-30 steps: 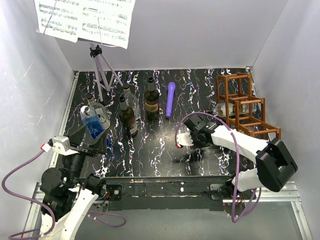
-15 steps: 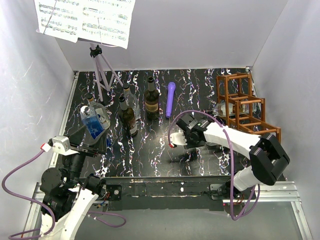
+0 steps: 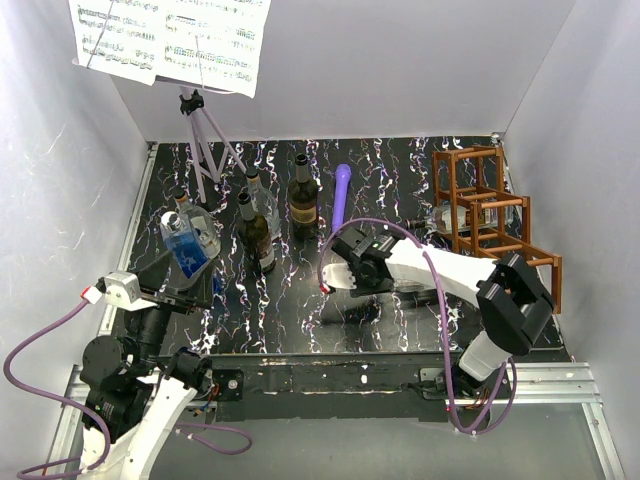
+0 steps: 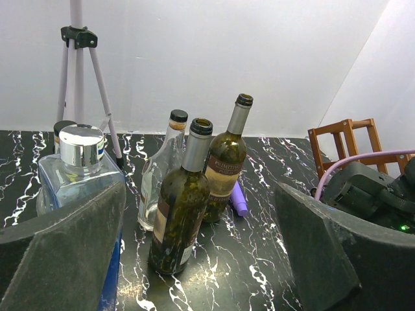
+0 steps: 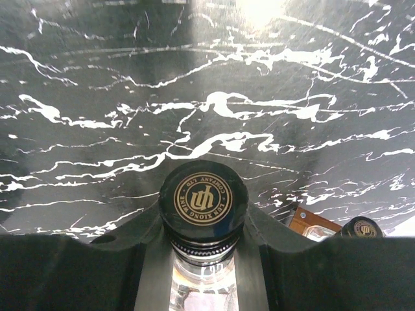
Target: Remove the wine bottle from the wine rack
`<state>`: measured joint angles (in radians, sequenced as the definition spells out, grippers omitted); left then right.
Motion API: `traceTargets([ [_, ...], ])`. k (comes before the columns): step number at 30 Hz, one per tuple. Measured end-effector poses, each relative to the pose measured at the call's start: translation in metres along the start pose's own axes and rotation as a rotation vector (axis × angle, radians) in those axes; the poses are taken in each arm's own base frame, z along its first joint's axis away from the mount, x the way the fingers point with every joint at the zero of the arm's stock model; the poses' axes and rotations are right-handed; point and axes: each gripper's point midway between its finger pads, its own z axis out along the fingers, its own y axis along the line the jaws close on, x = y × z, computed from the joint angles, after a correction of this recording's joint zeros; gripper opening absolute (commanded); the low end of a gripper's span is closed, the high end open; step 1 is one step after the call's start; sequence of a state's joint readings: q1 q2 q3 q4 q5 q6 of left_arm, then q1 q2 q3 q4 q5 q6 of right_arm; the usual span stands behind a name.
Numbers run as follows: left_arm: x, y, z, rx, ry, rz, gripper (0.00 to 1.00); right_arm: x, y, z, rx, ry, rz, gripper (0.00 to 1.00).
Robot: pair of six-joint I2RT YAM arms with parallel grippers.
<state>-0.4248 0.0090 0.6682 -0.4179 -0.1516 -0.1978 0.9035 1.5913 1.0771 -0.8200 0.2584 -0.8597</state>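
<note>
The left fingers (image 3: 190,290) sit at the near left of the desk (image 3: 285,320), spread wide with nothing between them. Their wrist view cuts both off at its lower corners.

The right arm reaches in from the near right to mid-desk. The right fingers (image 3: 338,277) are closed on the neck of the wine bottle (image 5: 203,201), which has clear glass and a black cap with a gold emblem. The bottle is out of the rack (image 3: 490,215), held over the desk well to the rack's left. From above, the arm hides nearly all of it, so its tilt cannot be told. The wrist view shows only the cap and the top of the neck.

Further back on the left stands a cluster: a square bottle (image 4: 78,168) with a silver cap, an uncapped dark bottle (image 4: 181,214), a clear bottle (image 4: 162,175) and a labelled green bottle (image 4: 227,168). A purple object (image 3: 341,198) lies just to their right; what it is cannot be made out.

At the far right the rack stands against the wall. A second bottle (image 3: 445,215) lies in it, neck poking left, its body partly hidden by the frame.

At the far left stands a tripod stand (image 3: 205,150). Sheet music (image 3: 170,40) hides its top and is cut off by the picture's edge.
</note>
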Motion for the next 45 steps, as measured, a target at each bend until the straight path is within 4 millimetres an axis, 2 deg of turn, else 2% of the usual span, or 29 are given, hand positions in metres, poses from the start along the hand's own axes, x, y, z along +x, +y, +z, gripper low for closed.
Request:
traceTargets([
  [13,0.0,0.0,0.0,0.0,0.0,0.0,0.98,-0.042,0.007,-0.02,-0.053,-0.076,0.044,0.01],
  [16,0.0,0.0,0.0,0.0,0.0,0.0,0.98,-0.049,0.007,-0.03,-0.068,-0.076,0.058,0.01],
  [22,0.0,0.0,0.0,0.0,0.0,0.0,0.98,-0.063,-0.011,-0.07,-0.025,-0.128,0.151,0.01],
  [26,0.0,0.0,0.0,0.0,0.0,0.0,0.98,-0.063,-0.016,-0.094,0.024,-0.197,0.193,0.01],
  [33,0.0,0.0,0.0,0.001,0.0,0.0,0.98,-0.074,-0.023,-0.138,0.12,-0.42,0.301,0.01],
  [38,0.0,0.0,0.0,0.001,0.001,0.0,0.98,-0.086,-0.033,-0.15,0.18,-0.538,0.404,0.01],
  [45,0.0,0.0,0.0,0.002,0.001,0.0,0.98,-0.122,-0.069,-0.161,0.248,-0.71,0.63,0.01],
])
